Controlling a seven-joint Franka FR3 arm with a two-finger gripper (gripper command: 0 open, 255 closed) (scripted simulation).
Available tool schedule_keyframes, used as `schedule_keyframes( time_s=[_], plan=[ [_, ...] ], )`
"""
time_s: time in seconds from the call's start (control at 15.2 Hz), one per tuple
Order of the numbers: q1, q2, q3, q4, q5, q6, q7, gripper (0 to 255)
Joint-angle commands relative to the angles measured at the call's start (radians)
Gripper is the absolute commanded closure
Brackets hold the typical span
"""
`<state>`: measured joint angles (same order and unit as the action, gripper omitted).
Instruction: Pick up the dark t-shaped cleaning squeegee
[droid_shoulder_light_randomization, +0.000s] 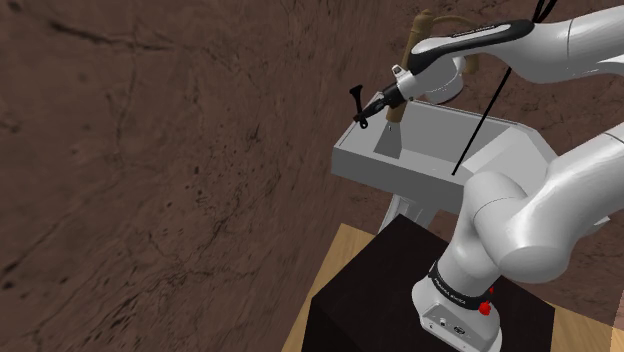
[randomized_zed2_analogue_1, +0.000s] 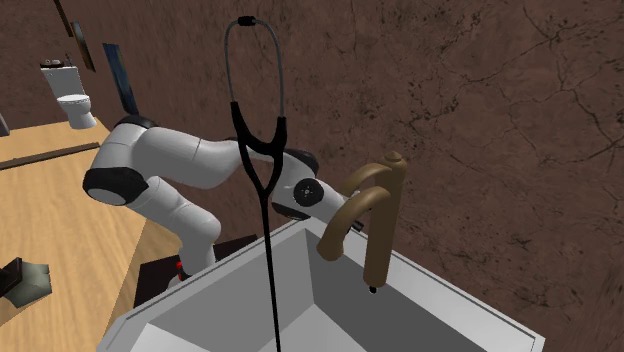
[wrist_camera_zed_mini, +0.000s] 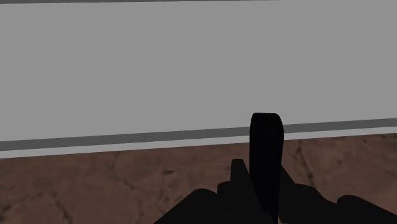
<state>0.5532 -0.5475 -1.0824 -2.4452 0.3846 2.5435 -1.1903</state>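
Squeegee (droid_shoulder_light_randomization: 357, 103) hangs clear of the grey sink (droid_shoulder_light_randomization: 380, 178), just above its corner at the shoulder view's left. Only the gripper (droid_shoulder_light_randomization: 373, 110) can be carrying it, so I judge the black fingers clamped on its handle (the wrist view shows a dark shaft (wrist_camera_zed_mini: 266, 143) upright between them). Held up there, it stays clear of the brown faucet (randomized_zed2_analogue_1: 375, 215) and of the black stethoscope (randomized_zed2_analogue_1: 262, 160), whose tube runs down into the basin.

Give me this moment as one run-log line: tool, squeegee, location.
tool: shut on squeegee | location: by sink rim | contact with sink: cannot tell
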Motion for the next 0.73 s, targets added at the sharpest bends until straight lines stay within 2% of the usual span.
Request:
schedule_keyframes(
  time_s=[0.0, 0.66],
  plan=[
    [-0.017, -0.004, 0.02, 0.009, -0.009, -0.016, 0.017, 255],
    [-0.096, -0.025, 0.124, 0.083, -0.057, -0.123, 0.117, 255]
  ],
)
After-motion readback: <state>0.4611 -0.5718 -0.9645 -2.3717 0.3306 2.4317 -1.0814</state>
